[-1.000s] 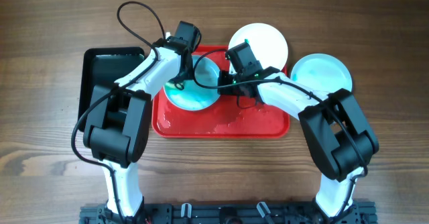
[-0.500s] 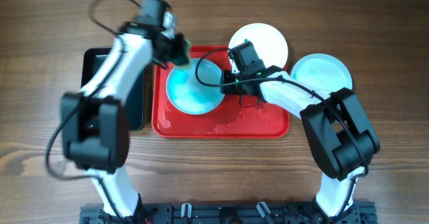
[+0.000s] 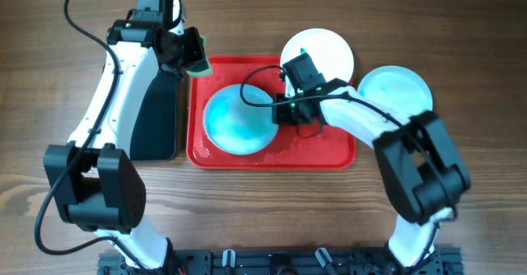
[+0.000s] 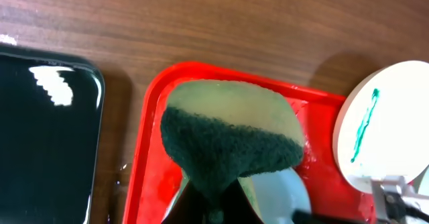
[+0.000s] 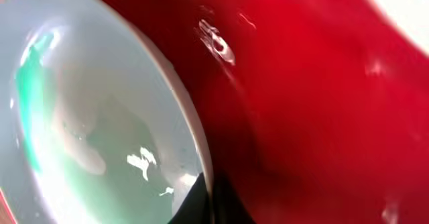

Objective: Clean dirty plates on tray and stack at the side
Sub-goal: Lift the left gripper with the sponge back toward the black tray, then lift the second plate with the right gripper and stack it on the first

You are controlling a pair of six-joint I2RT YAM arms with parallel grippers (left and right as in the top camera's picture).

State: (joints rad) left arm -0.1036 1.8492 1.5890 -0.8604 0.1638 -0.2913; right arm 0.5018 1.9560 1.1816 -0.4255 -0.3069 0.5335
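Note:
A wet pale aqua plate (image 3: 237, 120) lies in the left half of the red tray (image 3: 313, 153). My right gripper (image 3: 282, 110) is shut on its right rim; the right wrist view shows the jaws (image 5: 206, 198) pinching the plate's edge (image 5: 100, 117) over the tray (image 5: 322, 96). My left gripper (image 3: 191, 57) is shut on a green-and-yellow sponge (image 4: 228, 133), held over the tray's far left corner (image 4: 151, 163). A white plate (image 3: 323, 48) with a green streak (image 4: 385, 127) rests across the tray's back edge. A second aqua plate (image 3: 394, 90) sits on the table to the right.
A narrow black tray (image 3: 152, 118) lies left of the red tray and shows in the left wrist view (image 4: 47, 130). Water films the red tray's floor. Wooden table surrounds everything. Cables loop above both arms.
My left arm has lifted the sponge off the aqua plate and swung it back and left to the tray's far left corner. My right gripper stays on the plate's rim.

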